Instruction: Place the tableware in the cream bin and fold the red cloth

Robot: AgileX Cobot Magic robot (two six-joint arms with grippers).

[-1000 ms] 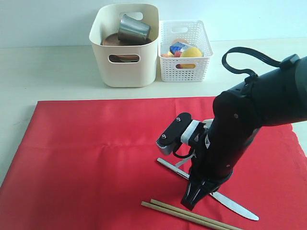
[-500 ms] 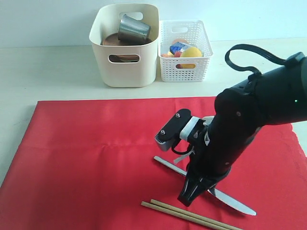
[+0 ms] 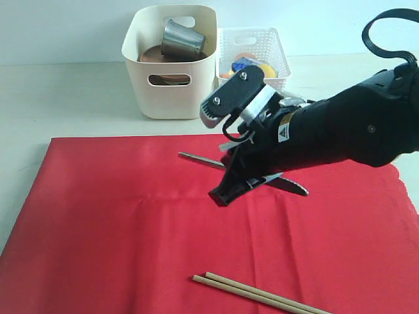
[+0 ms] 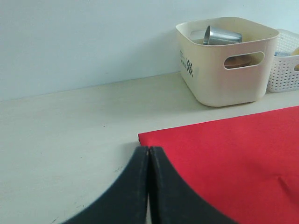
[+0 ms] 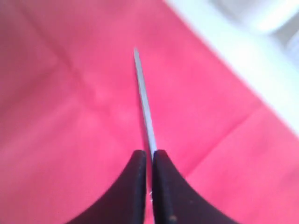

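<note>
The left gripper (image 4: 148, 156) hangs with tips pressed together over the table (image 4: 70, 121) off a corner of the red cloth (image 3: 118, 216), the cream bin (image 3: 141, 78) stands at the cloth's eleven o'clock, and the right gripper (image 3: 226, 193), above the cloth's middle, pinches the silver knife (image 3: 196, 159), with the chopsticks (image 3: 255, 292) at five o'clock.

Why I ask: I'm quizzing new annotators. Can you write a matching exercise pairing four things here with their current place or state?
Things
1. silver knife
2. steel cup
3. chopsticks
4. left gripper

Places or states
A. lying on the red cloth
B. shut, holding nothing
C. inside the cream bin
D. clamped in the right gripper

Pairs: 1-D, 2-C, 3-A, 4-B
</note>
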